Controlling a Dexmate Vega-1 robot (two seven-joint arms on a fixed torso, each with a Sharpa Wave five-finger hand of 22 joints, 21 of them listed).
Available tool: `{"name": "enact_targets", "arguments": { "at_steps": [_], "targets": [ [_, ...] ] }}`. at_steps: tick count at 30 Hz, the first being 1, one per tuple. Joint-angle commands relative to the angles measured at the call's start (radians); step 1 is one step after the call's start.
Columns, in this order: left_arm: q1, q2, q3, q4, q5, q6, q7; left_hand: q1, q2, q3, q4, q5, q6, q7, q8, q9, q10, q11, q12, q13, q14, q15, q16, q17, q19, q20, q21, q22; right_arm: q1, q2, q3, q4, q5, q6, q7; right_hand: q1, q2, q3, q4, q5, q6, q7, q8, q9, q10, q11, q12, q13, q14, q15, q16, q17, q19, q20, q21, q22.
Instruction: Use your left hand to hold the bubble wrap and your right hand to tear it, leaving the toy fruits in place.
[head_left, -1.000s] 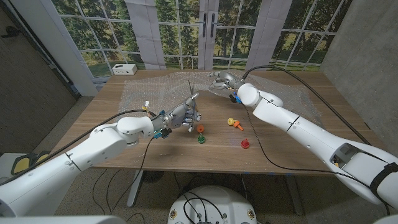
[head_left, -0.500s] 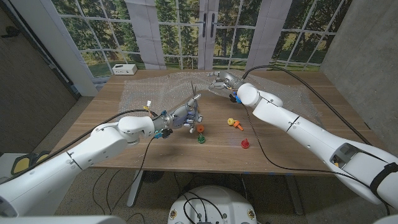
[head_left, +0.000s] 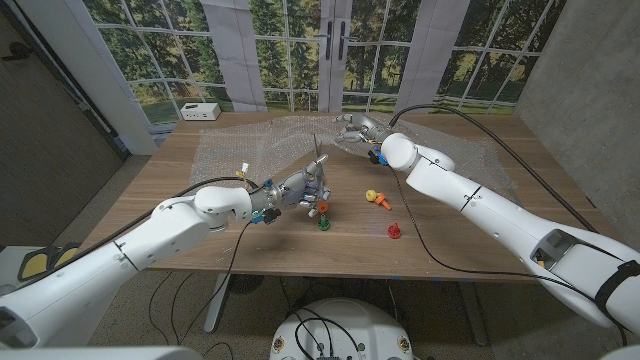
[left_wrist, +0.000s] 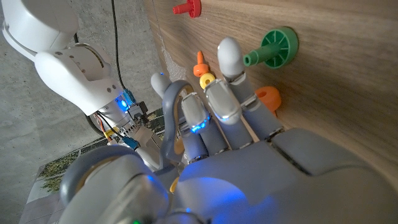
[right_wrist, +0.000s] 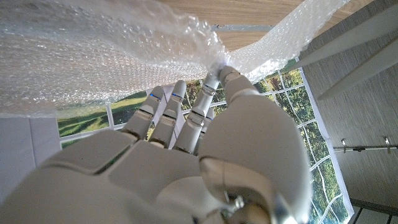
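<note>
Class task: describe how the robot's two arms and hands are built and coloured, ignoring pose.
Both arms are smooth white rounded shells with black cables alongside. The left hand and right hand are silver-grey metal with jointed fingers; blue lights glow on the left hand.

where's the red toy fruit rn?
Head view: the red toy fruit lies on the table's near right part, right of the green toy fruit, below the yellow one.

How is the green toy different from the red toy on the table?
The green toy is green; the red toy is red. The green toy lies close beside the left hand, next to an orange toy; the red toy lies apart, on its own, nearer the table's front edge. Both are small plastic pieces lying on bare wood, off the bubble wrap.
</note>
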Motion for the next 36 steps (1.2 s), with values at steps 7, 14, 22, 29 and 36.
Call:
{"name": "enact_targets", "arguments": {
  "at_steps": [7,14,22,29,36],
  "targets": [
    [-0.025,-0.017,0.019,0.025,0.003,0.005,-0.028,0.026,-0.001,-0.001,0.016,-0.003,0.009,0.006,0.341,0.115,0.0,0.002,0.003,0.002,0.005,0.002,0.001,0.001,-0.008,-0.002,0.006,0.002,0.002,0.001,0.002,0.014,0.008,0.011,0.0,0.01,0.001,0.005,-0.002,0.012,0.005,0.0,0.0,0.003,-0.001,-0.013,0.013,0.015,0.007,-0.162,-0.005,0.007,0.0,-0.003,0.003,0.002],
    [-0.044,-0.028,0.03,0.04,0.002,0.009,-0.051,0.029,-0.002,-0.001,0.023,-0.003,0.003,0.003,0.35,0.131,0.0,0.002,0.003,0.002,0.006,0.002,0.002,0.001,-0.008,-0.003,0.005,0.0,0.003,0.006,0.009,0.021,0.011,0.023,-0.01,0.01,0.0,0.004,-0.002,0.015,0.005,0.0,0.0,0.003,-0.003,-0.013,0.015,0.014,0.008,-0.162,-0.006,0.01,0.001,-0.002,0.003,0.002],
    [-0.052,-0.033,0.037,0.042,0.002,0.016,-0.056,0.031,-0.004,-0.002,0.031,-0.003,0.005,0.005,0.35,0.128,-0.001,0.003,0.003,0.002,0.006,0.002,0.002,0.001,-0.008,-0.003,0.006,0.0,-0.007,-0.002,0.022,0.01,0.026,0.032,-0.012,0.009,0.0,0.004,-0.002,0.017,0.005,-0.001,0.0,0.003,-0.002,-0.008,0.017,0.011,0.011,-0.16,-0.007,0.011,0.001,-0.001,0.003,0.002],
    [-0.059,-0.036,0.042,0.041,0.008,0.019,-0.06,0.035,-0.005,-0.002,0.039,-0.003,0.002,0.003,0.352,0.132,-0.001,0.002,0.003,0.002,0.006,0.002,0.002,0.001,-0.008,-0.003,0.007,0.0,-0.012,-0.01,0.027,0.003,0.033,0.035,-0.01,0.009,-0.001,0.005,-0.002,0.02,0.007,-0.001,0.0,0.003,0.0,-0.007,0.021,0.011,0.014,-0.159,-0.009,0.011,0.001,0.0,0.003,0.002],
    [-0.065,-0.038,0.046,0.041,0.011,0.02,-0.063,0.036,-0.005,-0.002,0.044,-0.003,0.002,0.004,0.344,0.119,0.001,0.002,0.004,0.002,0.005,0.002,0.002,0.001,-0.009,-0.002,0.007,-0.001,-0.022,-0.02,0.03,-0.01,0.038,0.031,-0.006,0.007,-0.003,0.005,-0.002,0.023,0.009,-0.001,0.001,0.003,0.001,-0.009,0.023,0.007,0.016,-0.159,-0.011,0.012,0.001,0.001,0.003,0.002]
  ]
}}
